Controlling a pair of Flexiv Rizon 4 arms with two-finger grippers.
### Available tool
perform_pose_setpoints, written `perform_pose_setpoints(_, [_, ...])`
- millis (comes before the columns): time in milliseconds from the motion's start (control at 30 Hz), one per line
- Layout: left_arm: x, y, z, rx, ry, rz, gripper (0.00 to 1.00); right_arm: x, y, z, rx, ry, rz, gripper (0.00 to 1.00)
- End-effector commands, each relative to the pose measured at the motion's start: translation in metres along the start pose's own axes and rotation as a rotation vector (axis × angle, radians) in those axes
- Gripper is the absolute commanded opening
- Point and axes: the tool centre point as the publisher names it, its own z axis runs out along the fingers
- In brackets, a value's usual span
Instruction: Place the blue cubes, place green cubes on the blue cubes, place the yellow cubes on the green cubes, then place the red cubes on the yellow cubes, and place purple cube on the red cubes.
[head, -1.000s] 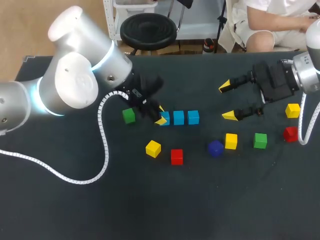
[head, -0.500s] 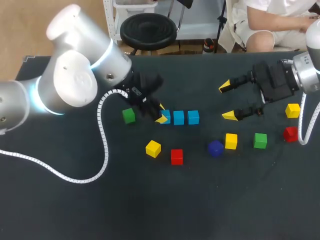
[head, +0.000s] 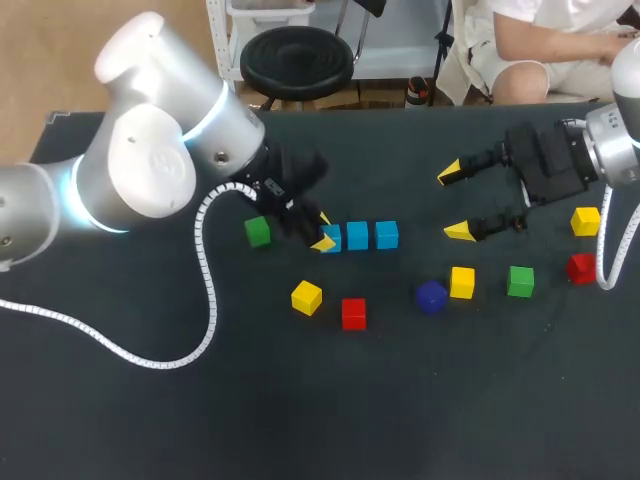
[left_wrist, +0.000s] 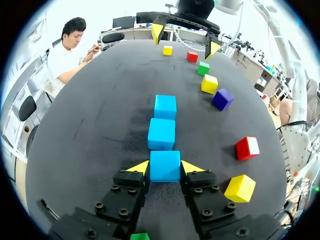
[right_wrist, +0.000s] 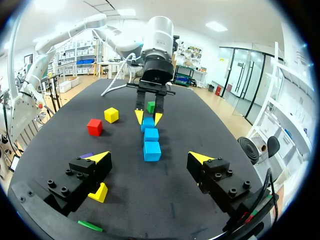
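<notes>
Left wrist view: left fingers (left_wrist: 140, 168) clasp the near blue cube (left_wrist: 165, 166) on the worktop (left_wrist: 90, 125); two more blue cubes (left_wrist: 161, 134) line up just ahead. Farther off, right fingers (left_wrist: 158, 31) stand wide apart, holding nothing.

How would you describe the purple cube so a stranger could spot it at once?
Find the right gripper over the dark table. Nearer the robot sits a yellow cube; the purple cube is beside it, toward the table's middle. No other cube is purple.
</notes>
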Motion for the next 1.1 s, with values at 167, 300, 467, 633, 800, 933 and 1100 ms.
perform_pose_setpoints(167, [-0.0006,0.0025,0.0002,0.002,0.002,-0.003,0.0,0.0,0.0005,-0.0001,0.002,-0.001,-0.001,1.0])
perform_pose_setpoints(300, [-0.0006,0.0024,0.0004,0.003,0.001,-0.004,0.0,0.0,0.0005,-0.0001,0.002,-0.001,-0.001,1.0])
perform_pose_setpoints(467, [-0.0005,0.0024,0.0007,0.005,0.0,-0.003,0.0,0.0,0.0005,-0.0001,0.002,-0.001,-0.001,1.0])
perform_pose_setpoints(633, [0.0004,0.0023,-0.0007,0.003,0.0,-0.002,0.0,0.0,0.0005,-0.0001,0.002,-0.001,-0.001,1.0])
perform_pose_setpoints(800, [0.0013,0.0024,-0.0015,0.001,0.0,-0.005,0.0,0.0,0.0005,-0.0001,0.002,-0.001,-0.001,1.0])
perform_pose_setpoints(933, [0.0015,0.0014,0.0002,0.004,-0.001,-0.006,0.0,0.0,0.0005,-0.0001,0.002,-0.001,-0.001,1.0])
perform_pose_setpoints(1100, [0.0026,0.0017,0.0028,0.009,0.0,-0.011,0.0,0.0,0.0005,-0.0001,0.002,-0.001,-0.001,1.0])
